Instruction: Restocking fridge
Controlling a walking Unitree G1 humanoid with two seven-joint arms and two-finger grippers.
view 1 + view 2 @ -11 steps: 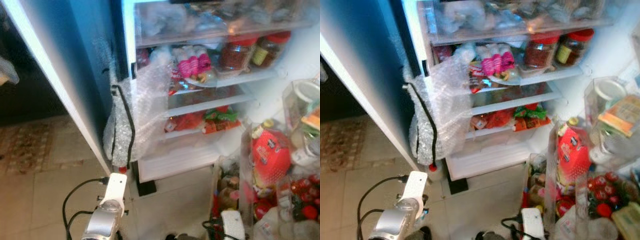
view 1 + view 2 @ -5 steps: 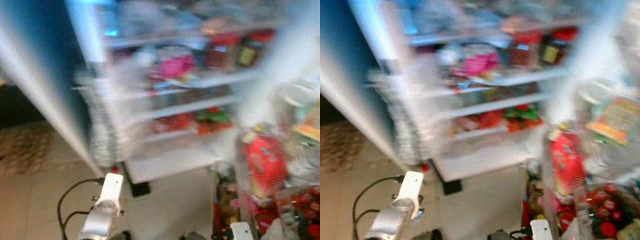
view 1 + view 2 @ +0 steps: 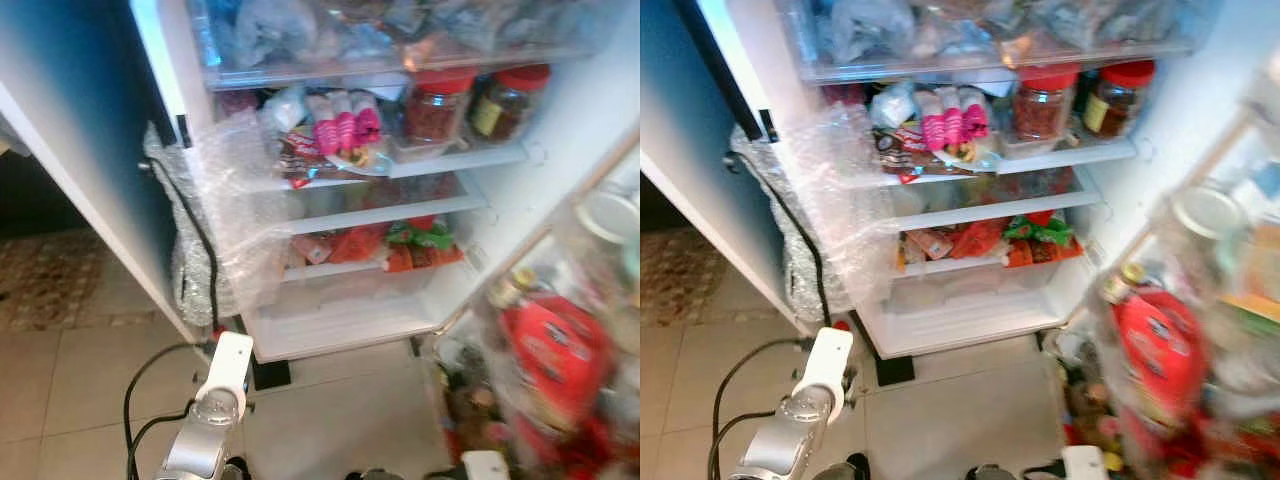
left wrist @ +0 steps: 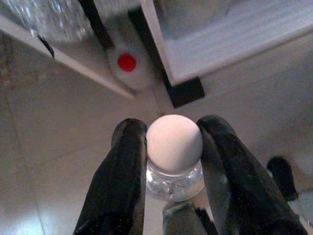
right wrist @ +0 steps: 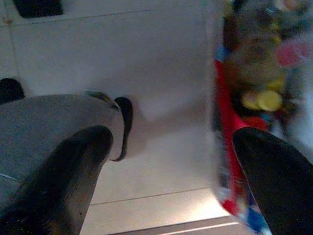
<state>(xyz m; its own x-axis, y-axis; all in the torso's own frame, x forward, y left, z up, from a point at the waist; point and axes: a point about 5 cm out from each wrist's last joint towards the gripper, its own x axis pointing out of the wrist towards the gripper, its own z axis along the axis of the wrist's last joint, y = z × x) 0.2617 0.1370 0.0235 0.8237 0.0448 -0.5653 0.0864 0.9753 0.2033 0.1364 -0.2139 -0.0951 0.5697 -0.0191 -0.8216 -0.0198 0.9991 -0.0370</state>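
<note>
Gripping clear jar [image 4: 174, 155] w/ pale round lid, left end effector [image 4: 174, 147]

Two red-lidded jars [image 3: 436, 105], one bottle [image 4: 174, 156]

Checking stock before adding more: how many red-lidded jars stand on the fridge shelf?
2: a chili jar and, to its right, a darker jar with a yellow label, side by side on the upper shelf. Others may be hidden behind them.
</note>
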